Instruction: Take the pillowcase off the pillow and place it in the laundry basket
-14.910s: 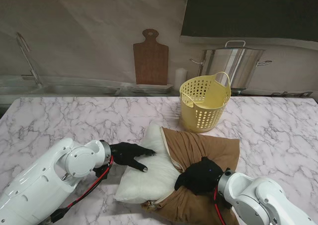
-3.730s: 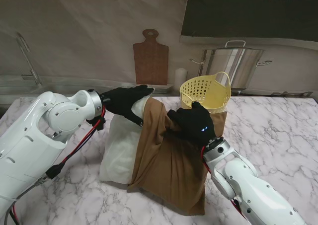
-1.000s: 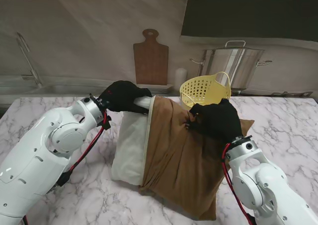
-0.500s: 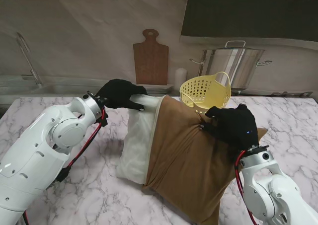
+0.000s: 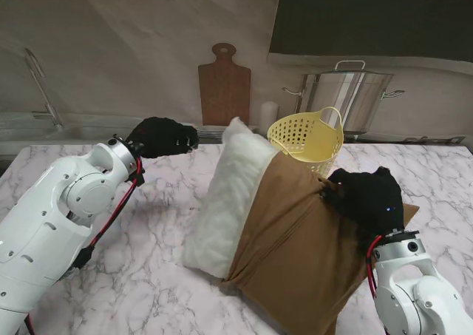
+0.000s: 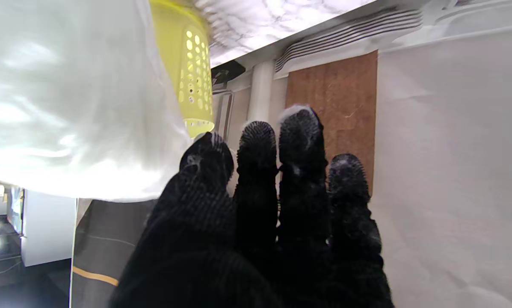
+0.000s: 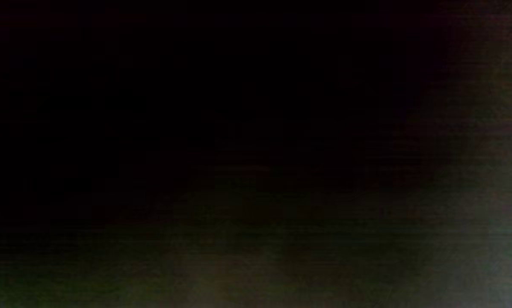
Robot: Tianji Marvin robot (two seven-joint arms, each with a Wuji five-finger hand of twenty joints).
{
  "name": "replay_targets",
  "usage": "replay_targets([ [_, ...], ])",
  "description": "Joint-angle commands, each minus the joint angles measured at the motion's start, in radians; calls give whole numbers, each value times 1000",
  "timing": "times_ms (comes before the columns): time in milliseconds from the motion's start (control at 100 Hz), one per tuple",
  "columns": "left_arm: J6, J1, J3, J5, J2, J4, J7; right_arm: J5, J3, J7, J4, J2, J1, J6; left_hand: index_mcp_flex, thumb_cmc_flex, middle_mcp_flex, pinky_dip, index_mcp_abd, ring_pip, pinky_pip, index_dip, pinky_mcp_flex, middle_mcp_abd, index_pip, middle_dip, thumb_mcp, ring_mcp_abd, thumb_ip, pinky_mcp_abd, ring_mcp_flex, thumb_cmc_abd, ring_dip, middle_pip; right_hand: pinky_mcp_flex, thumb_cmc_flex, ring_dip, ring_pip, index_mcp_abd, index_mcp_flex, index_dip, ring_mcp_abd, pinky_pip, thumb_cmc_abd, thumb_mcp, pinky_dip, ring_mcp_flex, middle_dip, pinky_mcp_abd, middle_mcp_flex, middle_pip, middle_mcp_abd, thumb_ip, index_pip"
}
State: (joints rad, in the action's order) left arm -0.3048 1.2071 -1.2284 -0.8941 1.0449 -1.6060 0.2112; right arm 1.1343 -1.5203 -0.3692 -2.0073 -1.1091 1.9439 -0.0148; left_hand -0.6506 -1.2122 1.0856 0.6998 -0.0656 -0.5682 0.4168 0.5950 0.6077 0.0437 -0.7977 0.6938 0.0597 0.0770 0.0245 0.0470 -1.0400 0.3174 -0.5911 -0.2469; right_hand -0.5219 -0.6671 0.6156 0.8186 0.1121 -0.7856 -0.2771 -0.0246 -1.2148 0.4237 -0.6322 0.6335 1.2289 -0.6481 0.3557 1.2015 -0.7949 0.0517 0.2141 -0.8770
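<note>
A white pillow (image 5: 229,194) stands tilted on the marble table (image 5: 89,176), its left part bare and its right part inside the brown pillowcase (image 5: 299,254). My right hand (image 5: 367,196) is shut on a bunch of the pillowcase at its right edge; the right wrist view is dark, covered by cloth. My left hand (image 5: 162,137) hovers to the left of the pillow's top corner, apart from it, holding nothing, fingers (image 6: 298,171) stretched out. The yellow laundry basket (image 5: 307,139) stands just behind the pillow; the left wrist view shows its wall (image 6: 187,68) beside the pillow (image 6: 67,98).
Against the back wall lean a wooden cutting board (image 5: 224,87) and a white cylinder (image 5: 267,117). A large steel pot (image 5: 347,98) stands behind the basket. A sink with a faucet (image 5: 41,83) is at the far left.
My left hand has let go of the pillow's top corner and drawn back to the left. My right hand has pulled the pillowcase up and to the right.
</note>
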Motion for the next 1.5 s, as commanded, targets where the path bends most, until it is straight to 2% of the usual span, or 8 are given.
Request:
replay_targets([
  [0, 6, 5, 1, 1, -6, 17, 9, -21, 9, -3, 25, -2, 5, 2, -10, -79, 29, 21, -2, -14, 751, 24, -5, 22, -38, 10, 25, 7, -33, -19, -16, -26, -17, -15, 10, -93, 52, 85, 34, -1, -11, -4, -13, -44, -102, -8, 58, -35, -17, 40, -91, 36, -42, -26],
  [310, 48, 15, 1, 34, 12, -12, -66, -33, 100, -13, 74, 4, -99, 61, 54, -57, -145, -11, 94, 121, 655, -19, -109, 37, 174, -159, -58, 37, -31, 28, 98, -144, 38, -10, 15, -113, 46, 64, 149, 12, -42, -12, -8, -59, -81, -15, 52, -38, -14, 31, -75, 49, -35, -32],
  [350, 51, 15, -3, 44, 11, -21, -54, -29, 105, -18, 75, 4, -105, 70, 101, 11, -271, -22, 96, 183, 600, -53, -168, 66, 323, -322, -67, 56, -25, 46, 173, -163, 65, 6, 16, -114, 46, 61, 169, 14, -50, -14, -6, -62, -76, -16, 48, -39, -15, 28, -73, 52, -34, -34],
  [460, 55, 14, -13, 78, 7, -42, -1, -33, 120, -40, 77, 3, -116, 103, 263, 255, -603, -111, 133, 326, 397, -204, -335, 126, 625, -452, -88, 110, -13, 97, 417, -216, 148, 150, 19, -120, 47, 59, 198, 14, -66, -14, -2, -66, -69, -18, 47, -42, -17, 26, -72, 55, -32, -40],
  [670, 60, -18, -11, 191, -14, -82, 182, -18, 155, -78, 73, 5, -143, 142, 504, 571, -988, -279, 252, 441, 115, -268, -482, 210, 795, -573, -88, 196, 6, 166, 749, -23, 287, 267, 16, -123, 49, 58, 219, 12, -80, -15, -5, -70, -62, -17, 48, -46, -22, 24, -72, 56, -31, -43],
  [1000, 83, -111, 73, 225, -30, -76, 298, -21, 212, -87, 92, 4, -206, 144, 516, 563, -1016, -357, 281, 469, -27, -603, -500, 228, 852, -683, -86, 211, 16, 158, 865, 46, 368, 287, 16, -126, 55, 64, 222, 14, -88, -20, -5, -74, -57, -17, 46, -54, -26, 23, -74, 61, -31, -43],
  [1280, 91, -193, 180, 245, -31, -5, 330, -6, 228, -76, 87, 6, -229, 117, 514, 434, -980, -341, 366, 416, 136, -581, -414, 262, 831, -666, -62, 104, -16, 65, 693, 84, 360, 278, 13, -127, 58, 67, 223, 14, -91, -23, -7, -76, -55, -16, 47, -59, -27, 24, -74, 61, -31, -41],
  [1490, 112, -210, 217, 258, -34, 16, 357, -5, 223, -88, 97, 5, -230, 109, 512, 338, -876, -337, 403, 404, 250, -525, -369, 163, 823, -623, -29, 39, -23, 22, 578, 68, 342, 253, 14, -128, 59, 68, 225, 15, -92, -23, -7, -77, -52, -16, 47, -61, -28, 24, -73, 60, -31, -41],
])
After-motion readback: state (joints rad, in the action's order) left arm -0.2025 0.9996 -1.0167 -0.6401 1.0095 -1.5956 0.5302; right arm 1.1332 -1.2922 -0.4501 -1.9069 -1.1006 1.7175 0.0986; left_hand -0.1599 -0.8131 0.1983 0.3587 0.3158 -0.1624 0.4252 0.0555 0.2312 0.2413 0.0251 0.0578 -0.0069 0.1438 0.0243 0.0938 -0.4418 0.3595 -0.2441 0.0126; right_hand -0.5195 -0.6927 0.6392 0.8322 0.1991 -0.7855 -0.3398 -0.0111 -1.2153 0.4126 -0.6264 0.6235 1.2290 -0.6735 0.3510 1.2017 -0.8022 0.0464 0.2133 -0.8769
